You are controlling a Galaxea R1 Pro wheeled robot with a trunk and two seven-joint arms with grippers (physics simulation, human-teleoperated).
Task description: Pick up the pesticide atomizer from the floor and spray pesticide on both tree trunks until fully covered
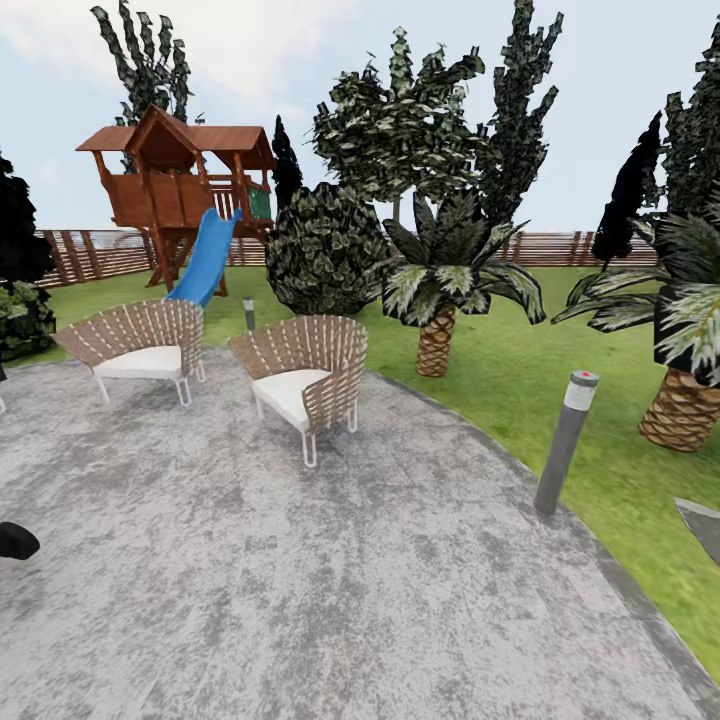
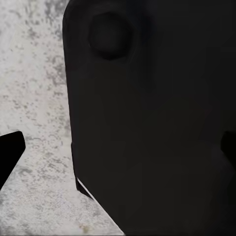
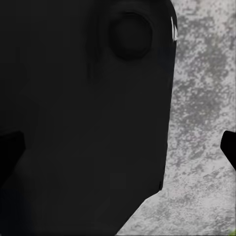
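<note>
Surveying the garden [image 1: 520, 350] from a grey paved patio [image 1: 300, 580], the head view takes in two wicker chairs [image 1: 300, 385], a grey lamp post [image 1: 565, 440], two short scaly palms [image 1: 440, 300], a dark shrub [image 1: 325, 250], a wooden play tower [image 1: 185, 185] with a blue slide [image 1: 205, 262], and the slat fence [image 1: 100, 255] beyond the lawn. No atomizer can be made out on the paving or grass, and no pale thick trunk is identifiable, so the task appears to be at its start: the robot is judged to be still searching, with pickup and spraying of both trees left. Each wrist view is largely blocked by a dark robot body [image 2: 147, 128] over mottled paving; dark finger tips sit at the frame edges, suggesting jaws apart, though this cannot be told with certainty.
</note>
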